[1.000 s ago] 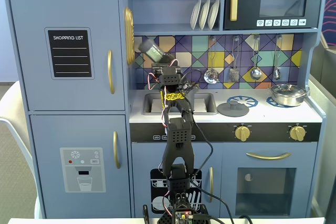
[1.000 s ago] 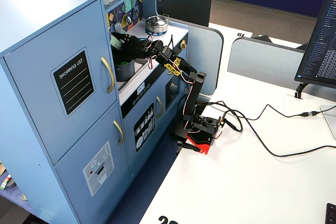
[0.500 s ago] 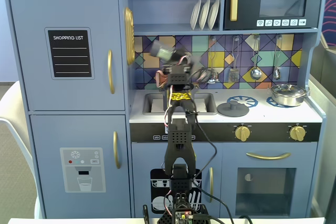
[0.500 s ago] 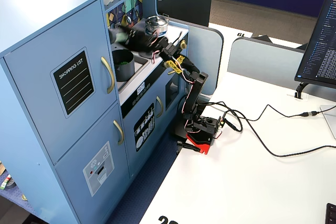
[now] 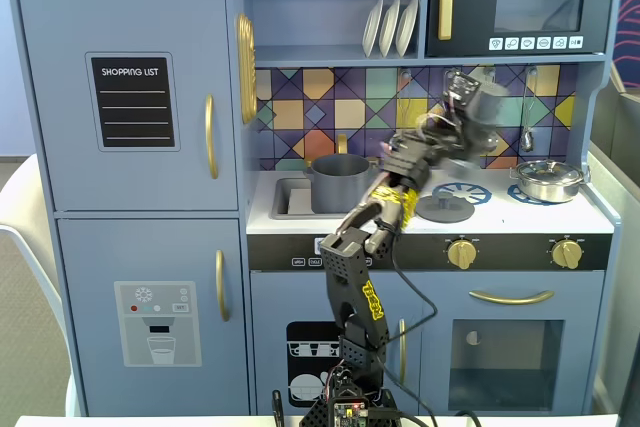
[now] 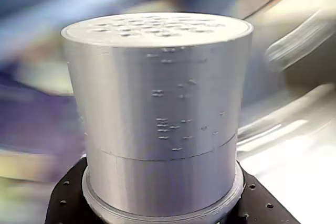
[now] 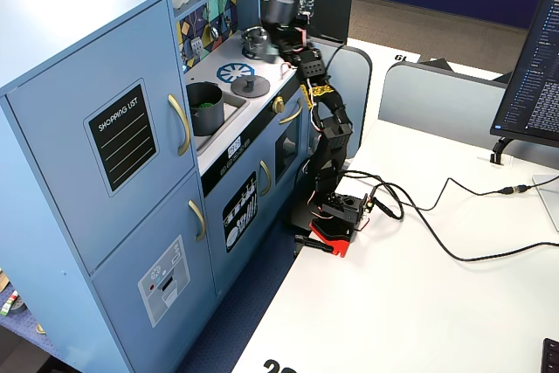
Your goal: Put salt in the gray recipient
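Note:
My gripper (image 5: 468, 119) is shut on the salt (image 5: 487, 103), a gray cylinder held tilted in the air above the stove top, right of the gray recipient (image 5: 340, 179). In the wrist view the salt's lighter perforated cap (image 6: 157, 87) fills the frame, with black gripper parts under it and a blurred background. In the other fixed view the salt (image 7: 279, 8) is high over the far burner, and the gray recipient (image 7: 205, 107) stands open in the sink area with something green inside. The label is not visible.
A flat gray lid with a knob (image 5: 445, 209) lies on the near burner (image 7: 249, 85). A shiny silver pan (image 5: 548, 179) sits on the right burner. White plates (image 5: 390, 27) stand on the shelf above. A cable runs across the white table (image 7: 454, 242).

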